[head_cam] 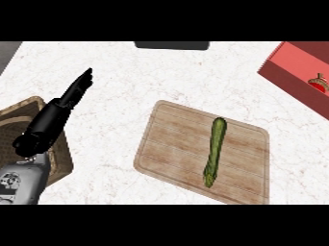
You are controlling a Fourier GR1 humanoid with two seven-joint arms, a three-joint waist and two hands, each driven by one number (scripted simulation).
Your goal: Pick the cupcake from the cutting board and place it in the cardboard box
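The left hand (pixel 79 89) shows at the view's left with its fingers straight and together, pointing up and away, holding nothing. The right hand is out of sight. The cupcake (pixel 320 83), red with a dark top, sits inside the red box (pixel 295 77) at the upper right corner. On the wooden cutting board (pixel 178 144) at the middle of the white marbled tabletop (pixel 160 72) lies a green vegetable, lengthwise. A woven basket (pixel 4 129) sits under the left forearm.
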